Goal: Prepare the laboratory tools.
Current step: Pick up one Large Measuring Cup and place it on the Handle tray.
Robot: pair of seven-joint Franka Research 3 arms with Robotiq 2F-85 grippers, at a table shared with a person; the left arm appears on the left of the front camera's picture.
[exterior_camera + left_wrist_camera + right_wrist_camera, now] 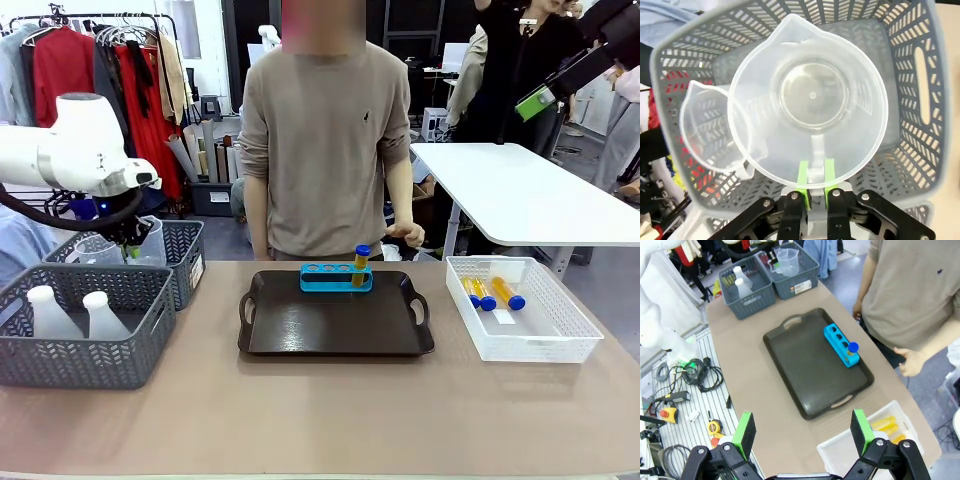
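Left tool [813, 175] is pinching the handle of clear, smooth round plastic beaker [812, 95] over grey lattice basket [920, 75]; right tool [802, 429] is gaping wide, gripping nothing

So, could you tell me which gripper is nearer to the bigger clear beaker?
Left. The left gripper is shut on the beaker by its handle; the right gripper hangs open high above the table, far off.

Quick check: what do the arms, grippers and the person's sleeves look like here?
Left arm: glossy white rounded shell, black cable looped beneath. Left gripper and right gripper: black linkage bodies with silver screws, bright green pads on the jaws. Person's sleeve: long, taupe knit.
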